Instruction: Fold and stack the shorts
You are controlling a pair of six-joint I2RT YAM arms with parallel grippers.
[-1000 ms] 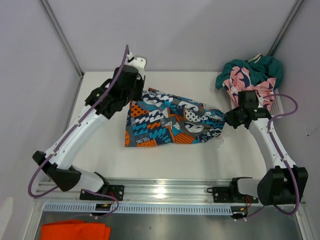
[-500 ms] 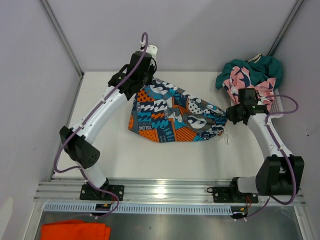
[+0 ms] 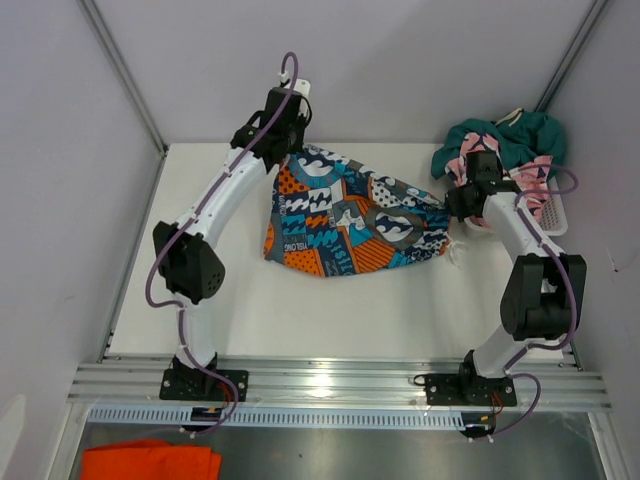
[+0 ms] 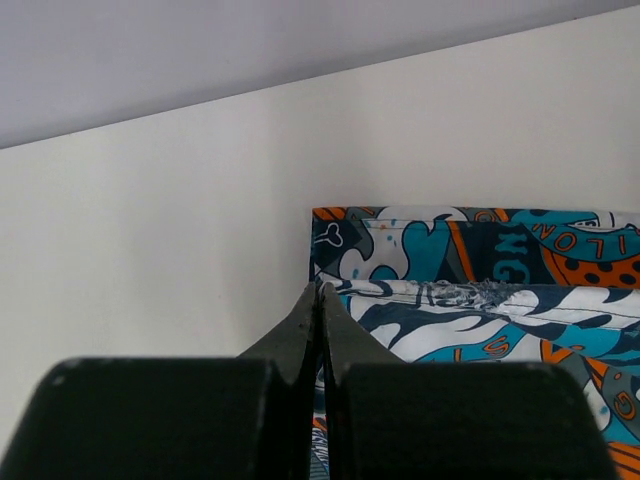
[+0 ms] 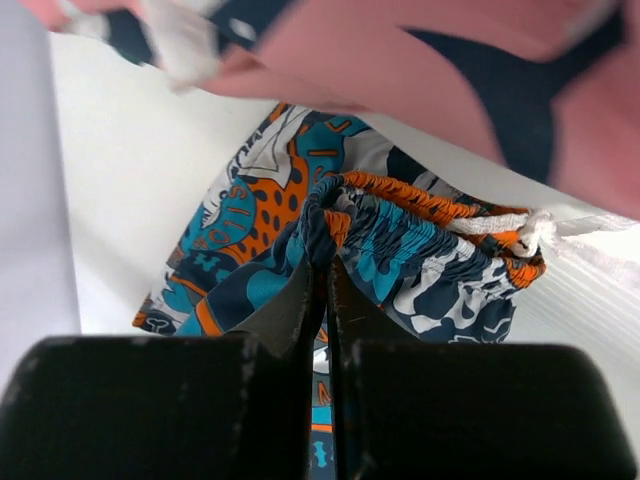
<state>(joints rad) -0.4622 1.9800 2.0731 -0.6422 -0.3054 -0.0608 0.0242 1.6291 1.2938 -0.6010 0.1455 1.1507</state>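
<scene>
Top view: the printed shorts [image 3: 350, 225] lie spread mid-frame, stretched between the left gripper [image 3: 287, 157] at upper left and the right gripper [image 3: 453, 213] at right.

Left wrist view: its jaws are pinched together on the fabric's edge, lower centre.

Right wrist view: its jaws are clamped on the gathered elastic edge at centre. The pink shorts [image 5: 400, 70] fill the top.

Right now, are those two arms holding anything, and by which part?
Yes, both hold the printed shorts: the left tool pinches its edge near a far corner, the right tool pinches the gathered waistband beside the drawstring.

From above, one view takes in the table [image 3: 330, 310]; both wrist views closely face the printed shorts [image 3: 350, 225].
</scene>
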